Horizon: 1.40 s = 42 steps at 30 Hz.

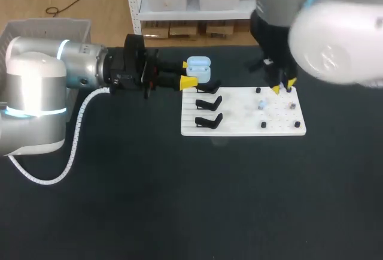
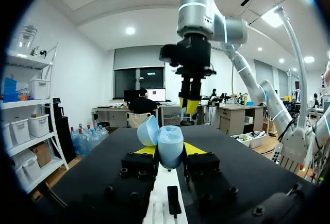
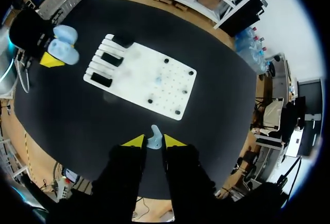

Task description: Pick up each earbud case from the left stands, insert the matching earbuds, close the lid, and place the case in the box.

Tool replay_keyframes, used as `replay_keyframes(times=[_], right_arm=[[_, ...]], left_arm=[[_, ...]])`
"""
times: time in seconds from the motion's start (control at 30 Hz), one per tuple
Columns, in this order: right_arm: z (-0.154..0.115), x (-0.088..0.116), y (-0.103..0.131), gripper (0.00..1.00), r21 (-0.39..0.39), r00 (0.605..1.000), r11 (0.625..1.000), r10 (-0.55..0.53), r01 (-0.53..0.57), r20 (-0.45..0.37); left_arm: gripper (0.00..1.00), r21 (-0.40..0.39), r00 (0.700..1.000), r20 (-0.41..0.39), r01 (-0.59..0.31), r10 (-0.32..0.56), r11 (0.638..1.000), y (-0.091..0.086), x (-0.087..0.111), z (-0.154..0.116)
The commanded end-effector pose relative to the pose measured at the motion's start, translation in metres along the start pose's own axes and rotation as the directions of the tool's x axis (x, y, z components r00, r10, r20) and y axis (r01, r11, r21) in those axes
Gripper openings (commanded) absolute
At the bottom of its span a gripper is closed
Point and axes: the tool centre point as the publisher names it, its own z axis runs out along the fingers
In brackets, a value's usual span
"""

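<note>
Hanging lid-open at ten o'clock of the white board (image 1: 239,125), pinched by its lower half in the left gripper (image 1: 187,74): earbud case (image 1: 198,67), pale blue, smooth, rounded hard plastic. Probably light and slippery, hinge likely delicate; best held across the base's sides. Nipped in the right gripper (image 3: 153,141) at two o'clock: matching earbud (image 3: 154,137), tiny, glossy. Below, black stands (image 1: 208,101) and dark matte bench (image 1: 179,200).

Pretty clearly a robotics lab: the left arm (image 1: 36,86) and right arm (image 1: 335,38), big silver machines, come in from the head view's left side and upper right over a black table (image 1: 179,206). A white fixture board (image 1: 245,127) carrying black stands (image 1: 208,102) sits mid-frame.
</note>
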Motion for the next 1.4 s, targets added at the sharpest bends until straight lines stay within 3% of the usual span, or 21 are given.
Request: replay_keyframes(times=[0.03, 0.63, 0.77, 1.13, 1.4], right_arm=[[-0.016, -0.019, 0.013, 0.0, 0.003, 0.987, 1.0, 0.01, -0.01, -0.16], [-0.019, -0.021, 0.022, 0.0, -0.013, 0.986, 1.0, 0.009, -0.011, -0.169], [-0.022, -0.027, 0.026, 0.0, -0.001, 0.987, 0.999, 0.035, -0.035, -0.156], [-0.03, -0.039, 0.038, 0.0, -0.027, 0.977, 0.985, 0.167, -0.172, -0.13], [-0.023, -0.047, 0.045, 0.0, -0.042, 0.935, 0.949, 0.298, -0.311, -0.192]], left_arm=[[0.0, 0.001, 1.0, 0.003, -0.002, 0.002, 1.0, 0.001, 0.001, 0.0], [0.0, 0.001, 1.0, 0.003, -0.002, 0.002, 1.0, 0.001, 0.001, 0.0], [0.0, 0.017, 1.0, 0.003, -0.003, 0.003, 1.0, -0.005, 0.011, 0.011], [0.0, -0.009, 1.0, 0.005, -0.011, 0.011, 1.0, -0.01, 0.016, 0.014], [0.0, -0.002, 1.0, -0.01, -0.022, 0.022, 1.0, -0.014, 0.018, 0.02]])
